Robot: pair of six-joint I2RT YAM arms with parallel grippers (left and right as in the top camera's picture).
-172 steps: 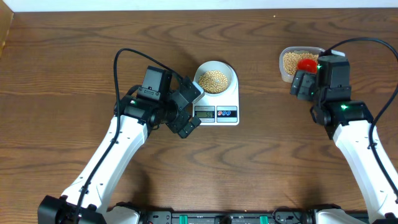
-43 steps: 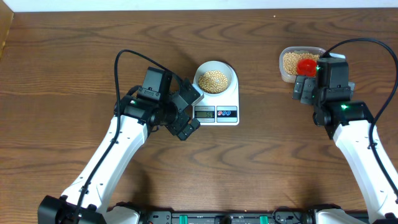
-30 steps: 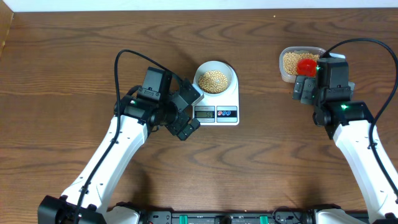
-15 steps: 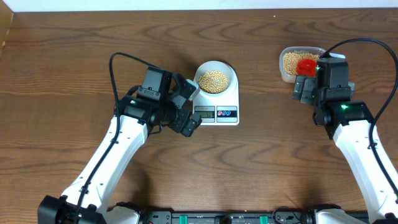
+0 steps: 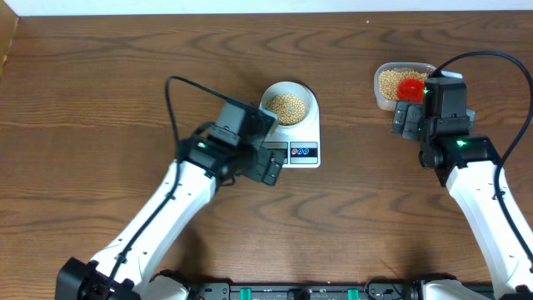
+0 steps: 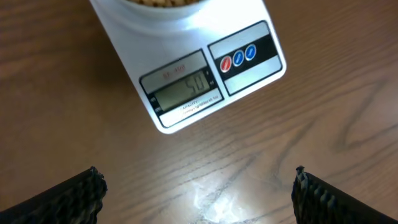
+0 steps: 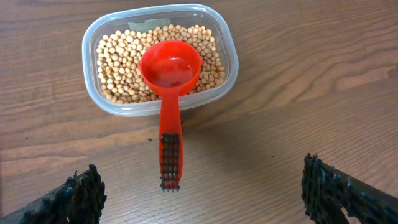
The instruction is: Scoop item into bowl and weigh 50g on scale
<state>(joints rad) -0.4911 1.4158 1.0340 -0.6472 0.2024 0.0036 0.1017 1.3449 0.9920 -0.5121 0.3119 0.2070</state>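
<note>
The white scale point(image 5: 304, 137) stands mid-table with the pale bowl point(image 5: 309, 94) on it, holding tan beans point(image 5: 286, 106). My left gripper point(image 5: 268, 154) hovers open and empty at the scale's front left edge. In the left wrist view the scale point(image 6: 186, 43) lies just beyond the gripper point(image 6: 196, 186), and its display point(image 6: 183, 90) reads 50. My right gripper point(image 5: 405, 117) stands open and empty just in front of a clear tub point(image 5: 379, 92) of beans. A red scoop point(image 7: 169, 68) rests in that tub point(image 7: 227, 56), its handle pointing back between my right gripper's point(image 7: 202, 186) fingers without touching them.
Red and blue buttons point(image 6: 238, 57) sit right of the display. Bare wooden tabletop point(image 5: 358, 217) surrounds the scale and tub. The table's far edge meets a white strip point(image 5: 250, 7) along the top.
My left arm has swung right, bringing its open gripper from left of the scale up to the scale's front by the display. The right arm and scoop have not moved.
</note>
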